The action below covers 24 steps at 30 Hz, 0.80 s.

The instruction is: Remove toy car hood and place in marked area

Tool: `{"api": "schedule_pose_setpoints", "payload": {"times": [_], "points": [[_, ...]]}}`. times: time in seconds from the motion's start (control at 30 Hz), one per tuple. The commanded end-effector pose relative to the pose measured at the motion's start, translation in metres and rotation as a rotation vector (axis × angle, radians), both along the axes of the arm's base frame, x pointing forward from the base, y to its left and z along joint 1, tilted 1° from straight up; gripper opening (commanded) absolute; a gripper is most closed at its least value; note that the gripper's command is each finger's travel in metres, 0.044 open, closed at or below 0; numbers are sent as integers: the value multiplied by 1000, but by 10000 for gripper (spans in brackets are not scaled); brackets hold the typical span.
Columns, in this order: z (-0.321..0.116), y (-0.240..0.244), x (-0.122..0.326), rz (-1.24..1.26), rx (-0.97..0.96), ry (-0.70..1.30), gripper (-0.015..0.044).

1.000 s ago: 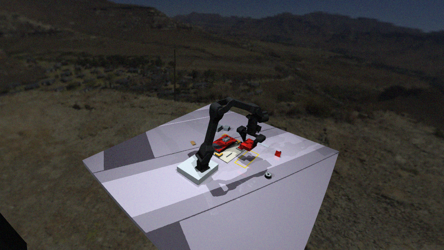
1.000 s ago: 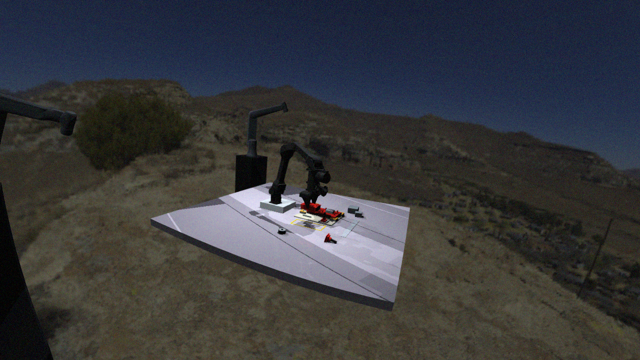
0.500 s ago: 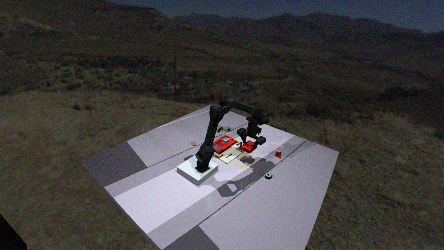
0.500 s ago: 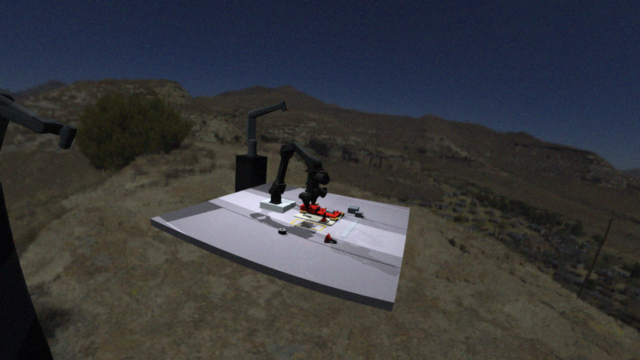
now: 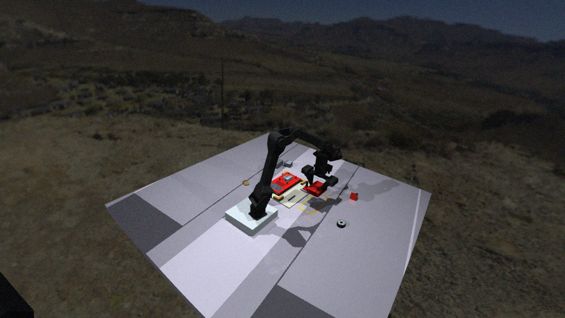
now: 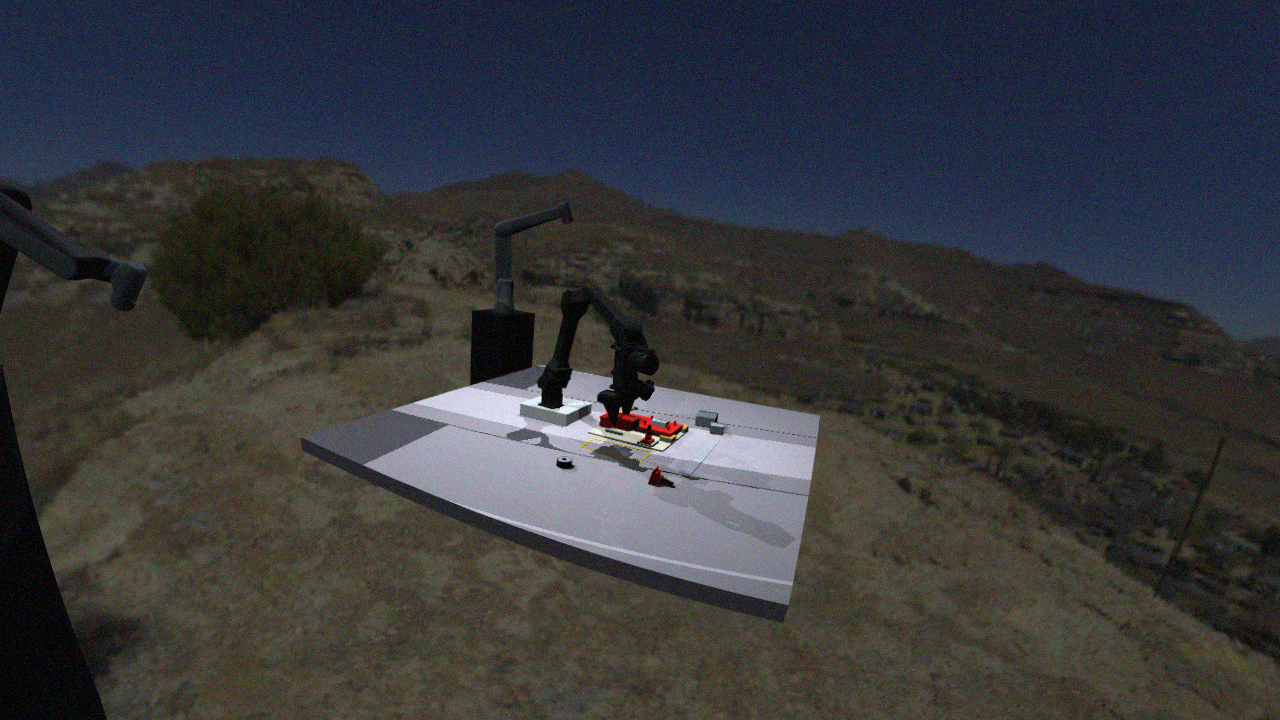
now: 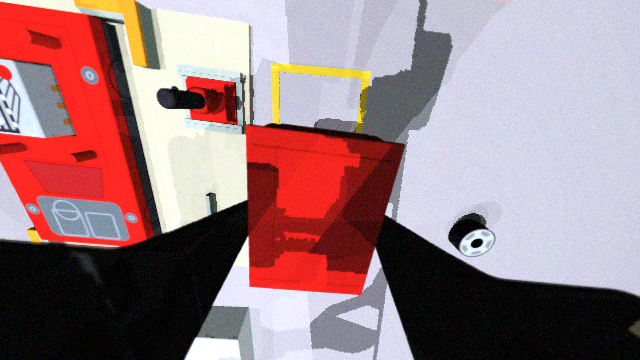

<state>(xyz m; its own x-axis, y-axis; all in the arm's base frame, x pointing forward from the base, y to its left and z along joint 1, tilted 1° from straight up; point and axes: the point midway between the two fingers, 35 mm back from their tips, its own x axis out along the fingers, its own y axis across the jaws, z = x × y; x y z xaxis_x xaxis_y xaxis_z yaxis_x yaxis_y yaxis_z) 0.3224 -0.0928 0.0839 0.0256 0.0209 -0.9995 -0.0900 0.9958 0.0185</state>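
My gripper [image 5: 320,183] [image 6: 622,413] is shut on the red hood [image 5: 317,189] [image 7: 320,195] and holds it off the table, clear of the car. One black finger stands at each long side of the hood in the wrist view. The red toy car [image 5: 285,183] [image 7: 115,187] sits on the cream board to the left, with its grey engine block uncovered. The yellow outline of the marked area [image 5: 305,211] [image 7: 320,70] lies on the table beside the board. In the wrist view the hood hides its near part. The exact height of the hood is hard to tell.
The cream board [image 7: 200,45] carries a red-based part with a black knob [image 7: 180,98]. A black and white wheel [image 5: 341,223] [image 7: 477,242], a small red part [image 5: 353,196] [image 6: 656,476], grey blocks [image 5: 288,163] and an orange piece [image 5: 245,182] lie on the table.
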Motion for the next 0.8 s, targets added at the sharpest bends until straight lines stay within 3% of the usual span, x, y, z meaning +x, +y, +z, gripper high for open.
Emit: {"api": "schedule_pose_setpoints", "payload": {"times": [0.0,0.77], "points": [[-5,0,-1,4,-1,4,0],[-27,0,-1,4,-1,4,0]]}}
